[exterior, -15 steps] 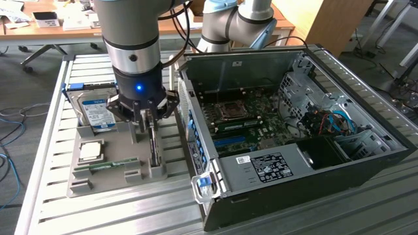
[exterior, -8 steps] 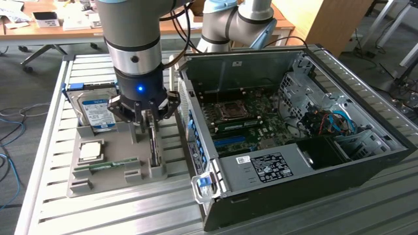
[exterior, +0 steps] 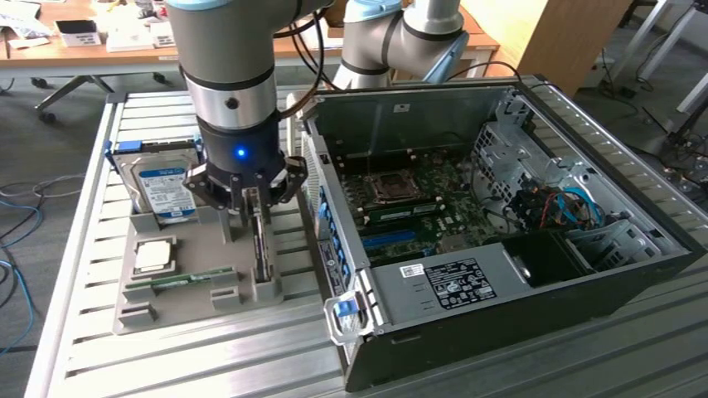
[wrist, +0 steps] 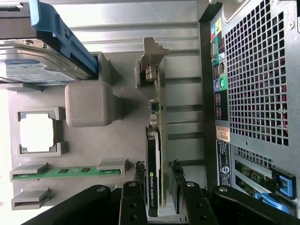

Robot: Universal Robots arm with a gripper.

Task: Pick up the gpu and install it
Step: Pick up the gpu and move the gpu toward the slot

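The grey cylindrical arm has a light-blue joint cap, a black wrist with a glowing blue light, trailing black cables and a black-fingered hand.

A slatted metal table stands on a grey floor, with a wooden desk behind and cables beside.

gpu, seemingly glossy black plastic

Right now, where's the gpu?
On the exterior view's left, the gpu stands on edge in the grey tray, right beside the open PC case, with the open gripper straddling it.
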